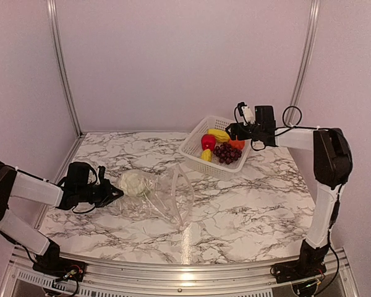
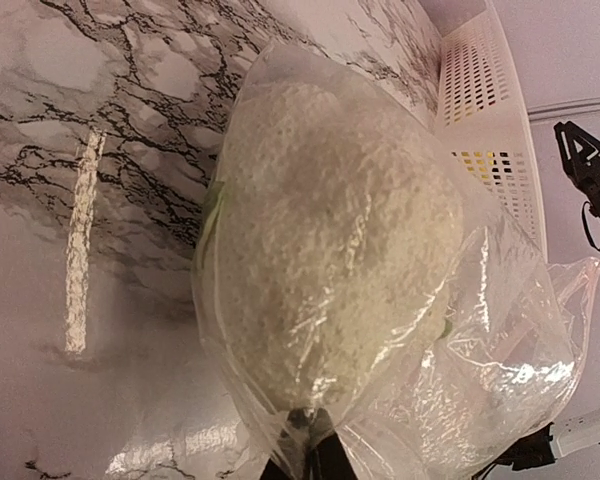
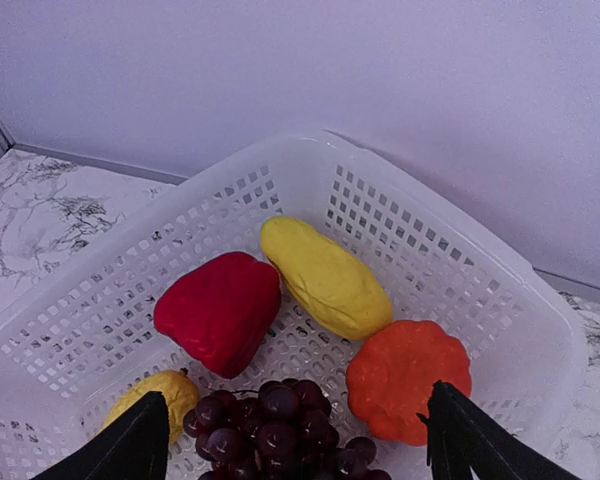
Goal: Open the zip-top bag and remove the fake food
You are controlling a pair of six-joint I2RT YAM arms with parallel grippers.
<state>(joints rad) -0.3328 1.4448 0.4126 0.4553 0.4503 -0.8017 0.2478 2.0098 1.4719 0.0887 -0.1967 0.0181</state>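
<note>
White perforated plastic forms the basket (image 3: 460, 250), the landmark for this figure. It holds five pieces of the fake food: a red piece (image 3: 220, 310), a long yellow piece (image 3: 325, 277), an orange round piece (image 3: 408, 378), a dark grape bunch (image 3: 270, 420) and a small yellow piece (image 3: 165, 395). The right hand (image 1: 235, 132) hovers over the basket's far-right corner with its fingers spread wide and nothing between them.

The zip-top bag (image 1: 157, 195) lies on the table (image 1: 247, 210), close beside the basket, nearer the arm bases and to the basket's left. Its mouth, with the zip strip standing in a loop, appears open on the side towards the basket. One white lumpy piece (image 1: 131, 183) sits inside, at the end farthest from the basket. The left hand (image 1: 114, 193) is closed on the film at that same far end; the left wrist view shows its fingertips pinched together on the plastic just below the lump.

Judged from this layout, the opening step is done and removal is nearly complete, with only the white piece to come out. The next move probably calls for the right hand to leave the basket and reach into the mouth while the left hand anchors the bag, or for the left hand to raise its end and tip the piece out. Slippery, crinkled film may let the lump shift away.
</note>
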